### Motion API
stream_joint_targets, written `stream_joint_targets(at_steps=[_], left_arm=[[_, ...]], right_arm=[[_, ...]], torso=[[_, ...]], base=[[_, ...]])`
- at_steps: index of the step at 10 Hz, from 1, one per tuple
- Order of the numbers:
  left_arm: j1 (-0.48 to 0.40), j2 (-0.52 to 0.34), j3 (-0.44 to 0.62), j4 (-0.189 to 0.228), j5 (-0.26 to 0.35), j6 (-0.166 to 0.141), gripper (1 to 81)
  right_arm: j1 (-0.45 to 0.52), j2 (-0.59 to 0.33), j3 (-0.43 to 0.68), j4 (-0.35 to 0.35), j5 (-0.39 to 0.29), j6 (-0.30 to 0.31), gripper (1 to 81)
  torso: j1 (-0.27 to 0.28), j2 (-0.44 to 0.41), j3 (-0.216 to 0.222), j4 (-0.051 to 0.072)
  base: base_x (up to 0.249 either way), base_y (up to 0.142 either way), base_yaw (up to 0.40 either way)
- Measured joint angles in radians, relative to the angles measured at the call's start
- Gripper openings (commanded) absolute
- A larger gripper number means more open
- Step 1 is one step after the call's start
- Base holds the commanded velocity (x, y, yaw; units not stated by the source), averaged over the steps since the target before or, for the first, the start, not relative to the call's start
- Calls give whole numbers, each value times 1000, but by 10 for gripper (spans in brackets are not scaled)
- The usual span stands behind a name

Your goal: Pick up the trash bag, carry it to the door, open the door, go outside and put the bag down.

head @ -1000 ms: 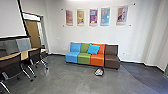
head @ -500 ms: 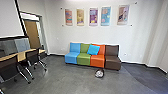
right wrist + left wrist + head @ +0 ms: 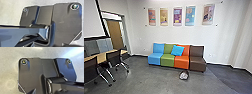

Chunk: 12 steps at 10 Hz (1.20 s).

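Observation:
In the head view a small bag [image 3: 184, 75], pale on top with a dark edge, lies on the grey floor in front of the orange and brown seats. A tan door [image 3: 114, 31] stands in a grey frame at the back left. Both wrist views look down on the robot's own dark plate and jointed bar, above the pale floor.
A four-part sofa [image 3: 167, 61] in blue, green, orange and brown stands against the back wall, with a blue cushion [image 3: 177, 50] on it. At the left are a long table [image 3: 101, 58] and black chairs [image 3: 115, 60] on wheels.
The head camera has moved somewhat forward and shifted its view: the sofa and bag appear slightly larger and the bag a little lower. No object has visibly moved on its own.

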Motion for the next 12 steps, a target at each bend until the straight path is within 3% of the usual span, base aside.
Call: stream_joint_targets(at_steps=[12], left_arm=[[-2, 0, 0, 0, 1, 0, 811]], right_arm=[[0, 3, -4, 0, 2, 0, 811]], torso=[[0, 0, 0, 0]], base=[[162, 0, 0]])
